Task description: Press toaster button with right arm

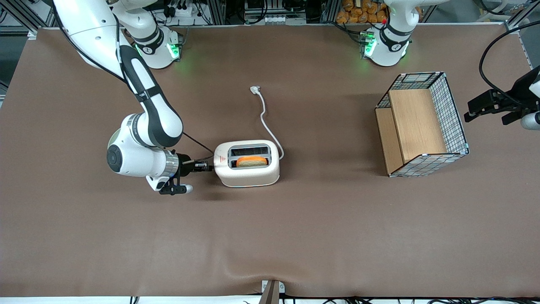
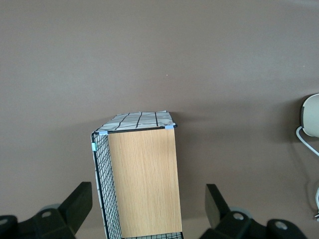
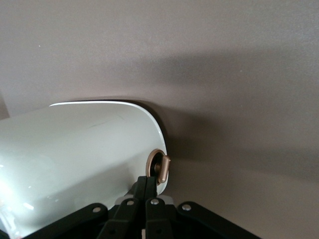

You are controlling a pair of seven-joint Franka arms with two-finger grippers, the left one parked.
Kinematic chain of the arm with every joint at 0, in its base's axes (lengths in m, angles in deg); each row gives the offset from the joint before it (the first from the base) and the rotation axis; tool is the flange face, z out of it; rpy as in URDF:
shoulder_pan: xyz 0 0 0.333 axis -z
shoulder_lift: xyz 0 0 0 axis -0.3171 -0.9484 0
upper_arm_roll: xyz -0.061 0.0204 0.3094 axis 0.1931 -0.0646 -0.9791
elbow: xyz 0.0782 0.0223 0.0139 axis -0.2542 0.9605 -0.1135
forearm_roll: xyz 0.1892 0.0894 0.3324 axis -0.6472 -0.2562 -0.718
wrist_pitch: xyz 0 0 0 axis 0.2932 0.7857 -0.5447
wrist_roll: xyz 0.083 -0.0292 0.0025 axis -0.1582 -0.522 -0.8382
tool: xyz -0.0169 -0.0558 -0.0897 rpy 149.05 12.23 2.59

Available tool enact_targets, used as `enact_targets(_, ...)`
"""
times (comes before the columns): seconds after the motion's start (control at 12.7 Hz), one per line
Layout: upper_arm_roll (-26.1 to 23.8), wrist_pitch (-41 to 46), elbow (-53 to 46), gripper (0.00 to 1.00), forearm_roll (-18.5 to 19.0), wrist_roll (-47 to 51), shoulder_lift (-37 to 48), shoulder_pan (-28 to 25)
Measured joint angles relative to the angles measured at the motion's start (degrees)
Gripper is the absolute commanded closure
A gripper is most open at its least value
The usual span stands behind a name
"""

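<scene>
The toaster (image 1: 247,163) is located mid-table. The gripper (image 1: 207,167) is positioned at its short end, with the fingers (image 3: 145,191) brought together and their tips set at the toaster button (image 3: 160,168). The approach is judged complete; whether the button is depressed cannot be told. One bread slice (image 1: 252,161) is seated in the nearer slot. The wire basket (image 1: 423,123) is shown without contents.

White toaster (image 1: 247,164), grey slot rim, red triangle; golden toast (image 1: 252,161); white cord (image 1: 267,122). Black claw (image 1: 205,167). Brown worktop (image 1: 270,236). Basket (image 1: 422,124): black-white wire grid, light wood.
</scene>
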Motion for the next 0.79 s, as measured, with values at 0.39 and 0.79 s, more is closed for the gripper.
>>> enact_targets(0.39,0.0,-0.2,0.1,1.0,-0.2,-0.7,-0.1,0.0)
enact_targets(0.79,0.0,-0.2,0.1,1.0,-0.2,-0.8,-0.1,0.0)
